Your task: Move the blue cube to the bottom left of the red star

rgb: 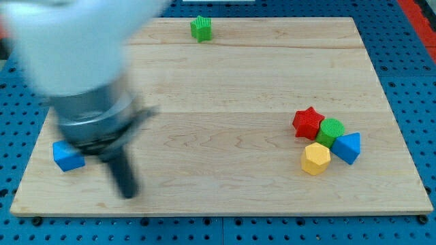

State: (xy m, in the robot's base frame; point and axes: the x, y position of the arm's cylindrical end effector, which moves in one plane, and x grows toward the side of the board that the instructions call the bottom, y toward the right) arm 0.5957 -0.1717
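Observation:
The blue cube (pixel 67 156) lies near the board's left edge, toward the view's bottom. The red star (pixel 308 122) lies far off at the view's right, in a cluster with other blocks. My tip (pixel 127 192) is blurred and stands below and to the right of the blue cube, a short gap away from it. The arm's grey body covers the view's top left and hides part of the board there.
A green round block (pixel 331 131), a blue triangular block (pixel 347 147) and a yellow hexagonal block (pixel 315 158) crowd the red star's right and lower sides. A green block (pixel 201 28) sits at the board's top edge. The wooden board (pixel 225 82) lies on a blue pegboard.

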